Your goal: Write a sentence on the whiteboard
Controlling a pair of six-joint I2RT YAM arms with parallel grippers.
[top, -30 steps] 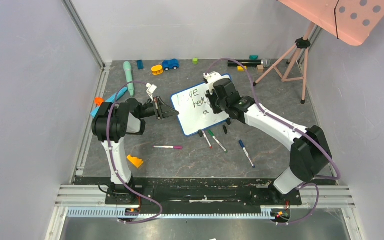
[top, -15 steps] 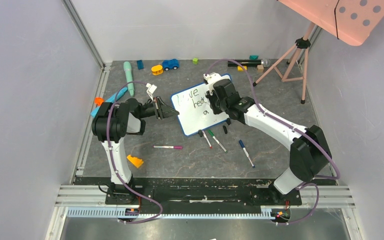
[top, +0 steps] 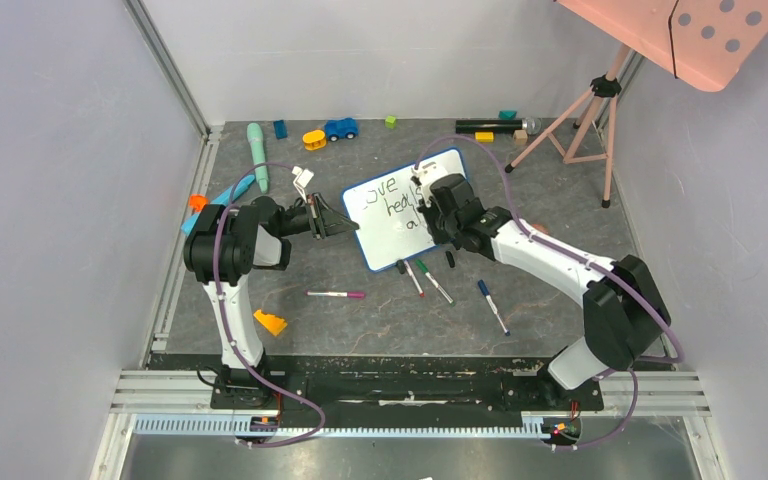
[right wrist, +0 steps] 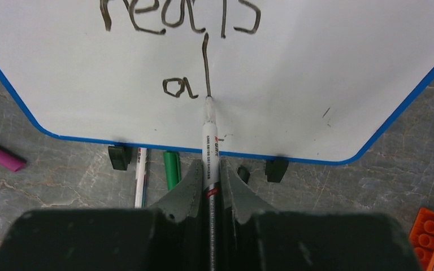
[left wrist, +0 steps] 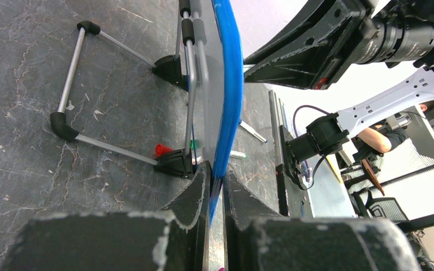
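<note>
The whiteboard (top: pixel 395 220), white with a blue frame and black feet, stands tilted mid-table. My left gripper (top: pixel 345 224) is shut on its left blue edge (left wrist: pixel 226 113). My right gripper (top: pixel 438 205) is shut on a white marker (right wrist: pixel 209 147) whose tip touches the board (right wrist: pixel 316 73) at the foot of a fresh upright stroke. The sentence (right wrist: pixel 181 17) reads "heals" with "a" and one "l" stroke (right wrist: pixel 205 62) under it; in the top view "Love" (top: pixel 380 188) also shows.
Loose markers lie in front of the board: a pink one (top: pixel 337 295), a red one (top: pixel 411 277), a green one (top: pixel 434 282), a blue one (top: pixel 492 305). An orange brick (top: pixel 270 322) lies near left. Toys line the back edge (top: pixel 340 128). A tripod (top: pixel 580 110) stands at back right.
My right gripper has moved down the board toward the near edge, drawing an upright stroke after the "a". The left gripper has not moved.
</note>
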